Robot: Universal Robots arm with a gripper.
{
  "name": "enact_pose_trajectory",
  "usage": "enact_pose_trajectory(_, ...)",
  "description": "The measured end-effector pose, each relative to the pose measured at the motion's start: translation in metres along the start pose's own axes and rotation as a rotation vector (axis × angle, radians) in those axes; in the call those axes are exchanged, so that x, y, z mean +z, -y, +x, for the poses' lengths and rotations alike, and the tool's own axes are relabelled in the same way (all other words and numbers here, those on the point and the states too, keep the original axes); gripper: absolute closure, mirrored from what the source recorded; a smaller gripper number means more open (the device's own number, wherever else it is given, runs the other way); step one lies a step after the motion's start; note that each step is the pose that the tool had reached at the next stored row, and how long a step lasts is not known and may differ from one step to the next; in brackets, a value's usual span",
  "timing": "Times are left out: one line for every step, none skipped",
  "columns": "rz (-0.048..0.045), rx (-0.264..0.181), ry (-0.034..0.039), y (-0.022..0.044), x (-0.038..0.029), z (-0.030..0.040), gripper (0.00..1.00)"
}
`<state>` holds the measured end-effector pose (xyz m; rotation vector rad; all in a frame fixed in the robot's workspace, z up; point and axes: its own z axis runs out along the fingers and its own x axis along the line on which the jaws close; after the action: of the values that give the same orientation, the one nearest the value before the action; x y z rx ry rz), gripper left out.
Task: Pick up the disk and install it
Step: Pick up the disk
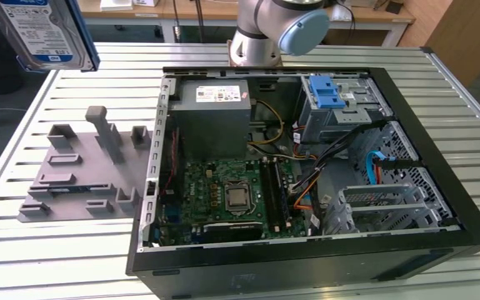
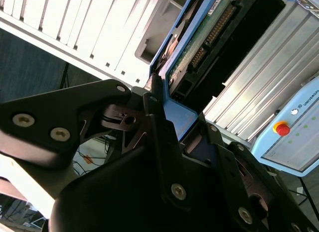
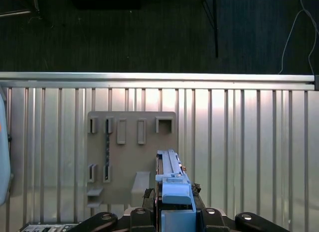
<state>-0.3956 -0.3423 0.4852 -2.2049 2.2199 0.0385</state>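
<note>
High above the slatted surface (image 1: 65,256), at the exterior view's upper left: the disk (image 1: 47,31), one unit, jaws clamped on its blue bracket (image 3: 177,194). Judged dense, rigid, shock-sensitive; bracket edges give the safest hold, clear of the circuit board (image 2: 197,45).

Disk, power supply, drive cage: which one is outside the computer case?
The disk, clamped in the jaws above the table at the exterior view's upper left. The power supply and drive cage sit inside the case.
</note>
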Motion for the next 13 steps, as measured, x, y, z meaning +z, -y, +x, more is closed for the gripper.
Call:
enact_pose_trajectory(-0.0001, 0.0, 0.0, 0.0004, 0.0, 0.0, 0.64)
enact_pose_trajectory(0.0, 0.0, 0.0, 0.0009, 0.0, 0.0, 0.64)
enact_pose_trajectory(0.0, 0.0, 0.0, 0.0014, 0.0, 0.0, 0.64)
enact_pose_trajectory(0.0, 0.0, 0.0, 0.0018, 0.0, 0.0, 0.64)
enact_pose_trajectory(0.0, 0.0, 0.0, 0.0023, 0.0, 0.0, 0.64)
enact_pose_trajectory(-0.0001, 0.0, 0.0, 0.0027, -0.0001, 0.0, 0.64)
enact_pose_trajectory(0.0, 0.0, 0.0, 0.0031, 0.0, 0.0, 0.64)
enact_pose_trajectory(0.0, 0.0, 0.0, 0.0036, 0.0, 0.0, 0.64)
enact_pose_trajectory(0.0, 0.0, 0.0, 0.0039, -0.0001, 0.0, 0.64)
enact_pose_trajectory(0.0, 0.0, 0.0, 0.0043, 0.0, 0.0, 0.64)
enact_pose_trajectory(0.0, 0.0, 0.0, 0.0048, 0.0, 0.0, 0.64)
enact_pose_trajectory(0.0, 0.0, 0.0, 0.0052, 0.0, 0.0, 0.64)
enact_pose_trajectory(0.0, 0.0, 0.0, 0.0056, 0.0, 0.0, 0.64)
